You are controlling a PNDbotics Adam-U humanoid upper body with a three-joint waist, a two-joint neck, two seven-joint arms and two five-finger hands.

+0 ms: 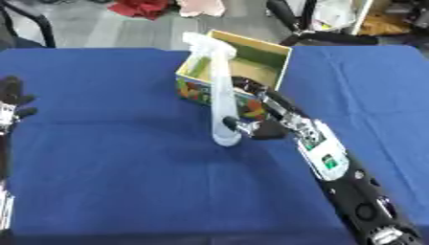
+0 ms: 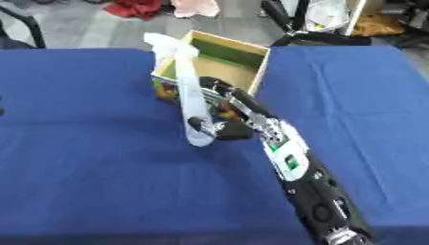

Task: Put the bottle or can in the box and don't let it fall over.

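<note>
A tall, pale translucent spray bottle (image 1: 220, 86) stands nearly upright just in front of the open cardboard box (image 1: 250, 42), its nozzle top leaning slightly left over the box's near corner. My right hand (image 1: 260, 125) is open at the bottle's lower part, with the arm coming in from the lower right. The bottle's base is at the blue cloth; whether it rests on it I cannot tell. The box has a colourful printed front and a green inner wall, and nothing shows inside it. My left hand (image 1: 12, 98) is held open at the left edge, fingers forward.
The blue tablecloth (image 1: 109, 158) covers the whole table, with wide room to the left and front. Beyond the far edge lie a red cloth (image 1: 138, 7) on the floor and black chair legs (image 1: 318, 33).
</note>
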